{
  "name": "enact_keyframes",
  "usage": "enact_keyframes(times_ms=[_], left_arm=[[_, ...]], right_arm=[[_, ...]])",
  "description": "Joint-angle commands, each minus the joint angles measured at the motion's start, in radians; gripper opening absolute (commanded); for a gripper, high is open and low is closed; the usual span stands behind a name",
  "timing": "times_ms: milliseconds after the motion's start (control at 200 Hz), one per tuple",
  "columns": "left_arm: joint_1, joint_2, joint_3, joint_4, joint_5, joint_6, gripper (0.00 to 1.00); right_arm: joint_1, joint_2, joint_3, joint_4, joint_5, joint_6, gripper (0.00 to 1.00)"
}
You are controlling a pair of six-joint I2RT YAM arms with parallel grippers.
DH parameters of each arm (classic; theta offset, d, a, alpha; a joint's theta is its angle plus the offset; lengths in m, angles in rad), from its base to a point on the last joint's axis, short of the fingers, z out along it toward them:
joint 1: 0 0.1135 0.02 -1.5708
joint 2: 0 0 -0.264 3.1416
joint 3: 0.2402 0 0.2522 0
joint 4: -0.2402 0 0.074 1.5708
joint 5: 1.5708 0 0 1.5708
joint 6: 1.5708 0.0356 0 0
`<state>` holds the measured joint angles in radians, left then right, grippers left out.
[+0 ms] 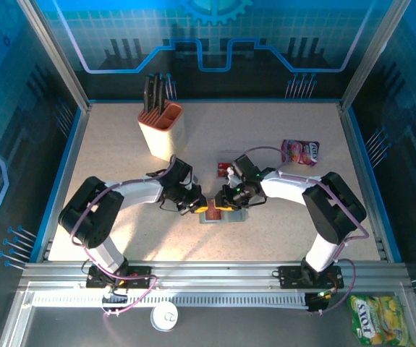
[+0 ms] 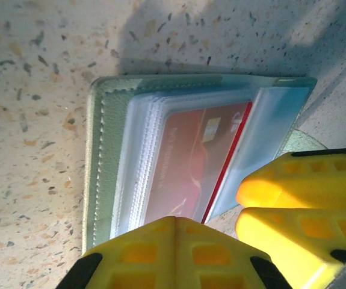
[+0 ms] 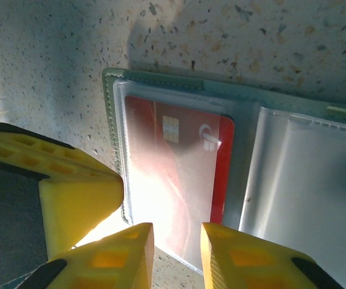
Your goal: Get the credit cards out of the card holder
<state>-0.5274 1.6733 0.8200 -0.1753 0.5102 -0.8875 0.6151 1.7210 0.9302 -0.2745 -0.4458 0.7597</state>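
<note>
Right wrist view: card holder (image 3: 305,192) open, frame centre; red credit card (image 3: 185,174) sleeved. Right gripper (image 3: 176,256) narrowly parted, empty, lower edge; left gripper (image 2: 174,226) closed, bracing holder's left edge. Advised: pinch card, not sleeve (image 3: 120,156).

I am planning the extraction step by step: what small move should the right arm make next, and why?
Probably close the right fingers on the red card: they stand open over its near edge, and it lies inside the card holder sleeve.

Speckled table (image 1: 121,231) carries knife block (image 1: 163,130), snack packet (image 1: 299,152), card holder (image 1: 219,215) and red card (image 1: 224,170).
</note>
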Motion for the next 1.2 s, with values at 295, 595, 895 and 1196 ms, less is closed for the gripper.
enact_keyframes(times_ms=[295, 595, 895, 1196], left_arm=[[0.014, 0.03, -0.025, -0.02, -0.025, 0.016, 0.01], [0.019, 0.048, -0.028, -0.03, -0.029, 0.022, 0.02], [0.022, 0.048, -0.023, -0.044, -0.03, 0.028, 0.01], [0.023, 0.042, -0.013, -0.054, -0.032, 0.032, 0.01]], right_arm=[[0.012, 0.043, 0.034, 0.015, -0.012, -0.001, 0.27], [0.012, 0.078, 0.034, 0.024, -0.014, -0.003, 0.27], [0.012, 0.075, 0.037, -0.042, 0.052, -0.036, 0.26], [0.013, 0.044, 0.056, -0.105, 0.099, -0.065, 0.26]])
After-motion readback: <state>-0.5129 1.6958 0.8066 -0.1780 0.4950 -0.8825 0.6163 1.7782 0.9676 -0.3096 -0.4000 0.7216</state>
